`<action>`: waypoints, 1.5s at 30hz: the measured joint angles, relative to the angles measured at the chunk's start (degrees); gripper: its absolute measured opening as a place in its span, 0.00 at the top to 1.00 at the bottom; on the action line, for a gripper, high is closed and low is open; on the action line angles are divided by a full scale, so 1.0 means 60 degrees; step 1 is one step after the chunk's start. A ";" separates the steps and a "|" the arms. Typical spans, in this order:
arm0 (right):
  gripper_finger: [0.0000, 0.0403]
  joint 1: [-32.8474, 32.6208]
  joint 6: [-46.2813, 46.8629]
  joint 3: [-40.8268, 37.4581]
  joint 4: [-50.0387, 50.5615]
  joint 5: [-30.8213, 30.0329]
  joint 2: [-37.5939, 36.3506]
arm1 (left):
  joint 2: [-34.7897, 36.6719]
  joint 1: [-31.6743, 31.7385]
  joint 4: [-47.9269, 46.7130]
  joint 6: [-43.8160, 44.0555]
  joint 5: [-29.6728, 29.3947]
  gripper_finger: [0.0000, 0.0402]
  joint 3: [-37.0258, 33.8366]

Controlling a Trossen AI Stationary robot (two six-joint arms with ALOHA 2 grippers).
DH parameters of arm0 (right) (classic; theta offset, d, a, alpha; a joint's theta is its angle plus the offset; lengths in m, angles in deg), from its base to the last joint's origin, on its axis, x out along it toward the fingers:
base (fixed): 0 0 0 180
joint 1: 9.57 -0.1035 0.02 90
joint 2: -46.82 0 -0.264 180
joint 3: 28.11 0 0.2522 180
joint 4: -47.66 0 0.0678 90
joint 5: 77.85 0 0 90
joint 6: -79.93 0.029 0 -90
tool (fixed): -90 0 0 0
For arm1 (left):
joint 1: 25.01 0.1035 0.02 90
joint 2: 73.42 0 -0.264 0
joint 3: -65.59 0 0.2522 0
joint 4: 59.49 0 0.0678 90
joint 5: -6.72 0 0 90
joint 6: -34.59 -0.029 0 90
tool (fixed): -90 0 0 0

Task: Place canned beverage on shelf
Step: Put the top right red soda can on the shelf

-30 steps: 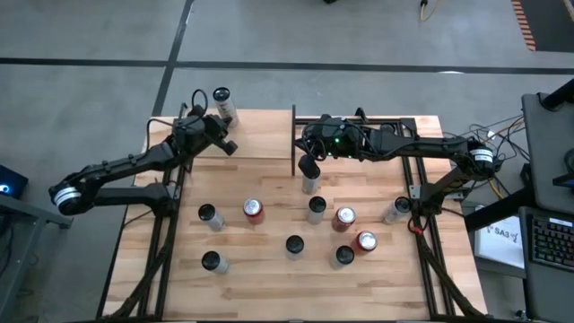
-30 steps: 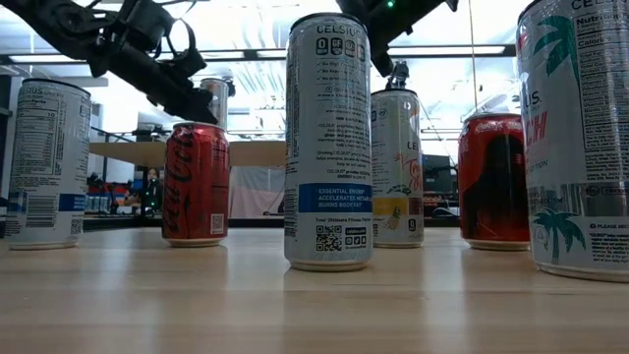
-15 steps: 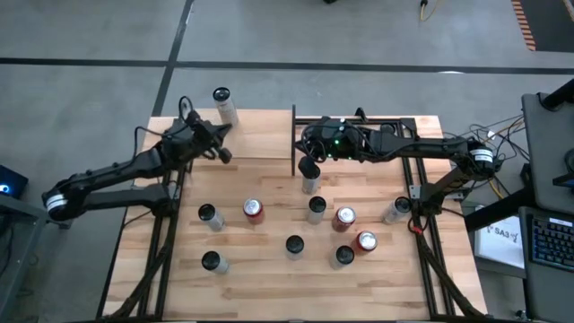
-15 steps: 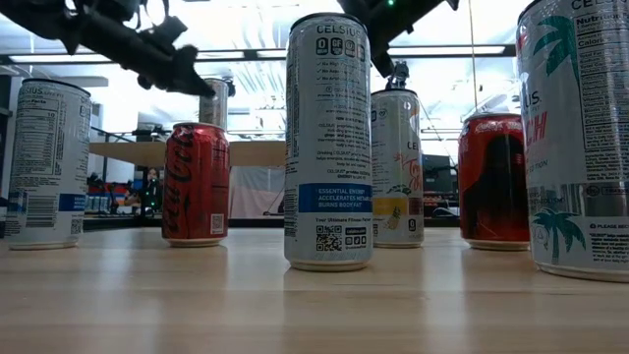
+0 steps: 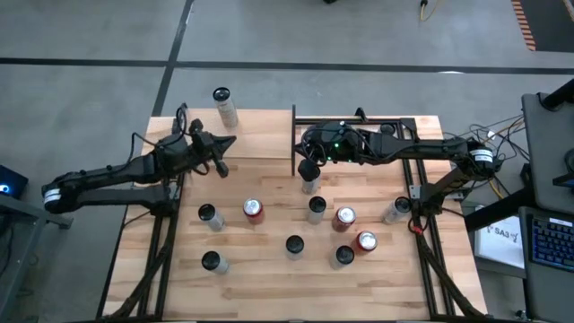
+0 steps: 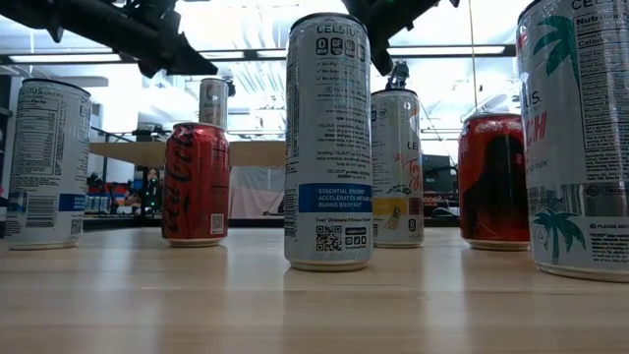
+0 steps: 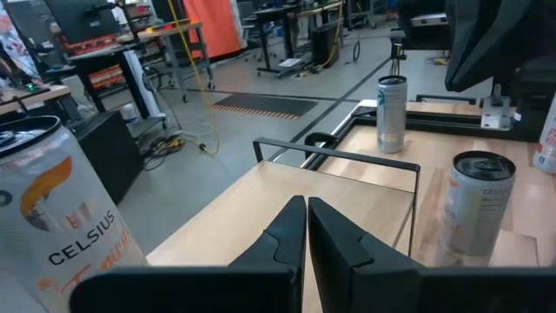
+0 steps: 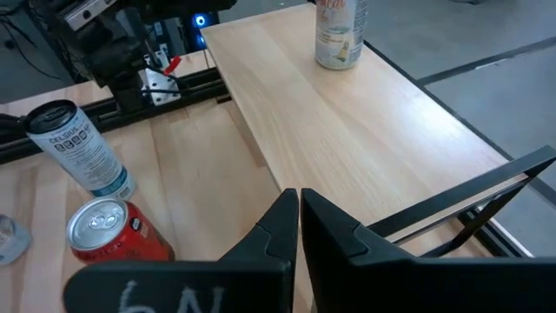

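The shelf (image 5: pixel 260 135) fills the table's far left corner. One silver can (image 5: pixel 223 105) stands upright on its base at the shelf's far edge, and also shows in the low view (image 6: pixel 213 103) and the left wrist view (image 7: pixel 52 217). My left gripper (image 5: pixel 226 144) is shut and empty above the shelf, nearer than that can and clear of it; its fingers (image 7: pixel 295 228) are pressed together. My right gripper (image 5: pixel 308 168) is shut, just right of the shelf's rail and above another upright can (image 5: pixel 311 185). I cannot tell whether it touches that can.
Several more cans stand upright on the tabletop, among them red ones (image 5: pixel 254 209) (image 5: pixel 344 218) (image 5: pixel 366 240) and silver ones (image 5: pixel 208 215) (image 5: pixel 294 245) (image 5: pixel 396 209). A black rail (image 7: pixel 347 156) edges the shelf's right end. Bare shelf surface (image 8: pixel 347 122) lies between the shelved can and the rail.
My left gripper, shut throughout, has risen and drawn back from the can on the shelf toward the table's near left, turning as it went. The can stays upright where it was. My right gripper has kept still.
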 joint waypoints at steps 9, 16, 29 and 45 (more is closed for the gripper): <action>0.98 -0.0192 0.0729 0.0000 -0.0002 0.0555 -0.0004 | -0.0004 -0.0081 0.0000 0.0147 0.0405 1.00 0.0000; 0.98 -0.0493 0.2304 0.0412 0.0727 0.2430 -0.0051 | -0.0119 -0.0108 0.0004 0.0325 0.1086 1.00 -0.0004; 0.98 -0.2219 0.4637 0.1969 0.2984 0.2414 -0.0066 | -0.0303 -0.0108 -0.0058 0.0437 0.1100 1.00 -0.0004; 0.98 -0.3144 1.0556 0.2055 0.9841 0.2164 -0.0066 | -0.0317 -0.0112 0.1401 0.1279 0.4620 1.00 -0.0004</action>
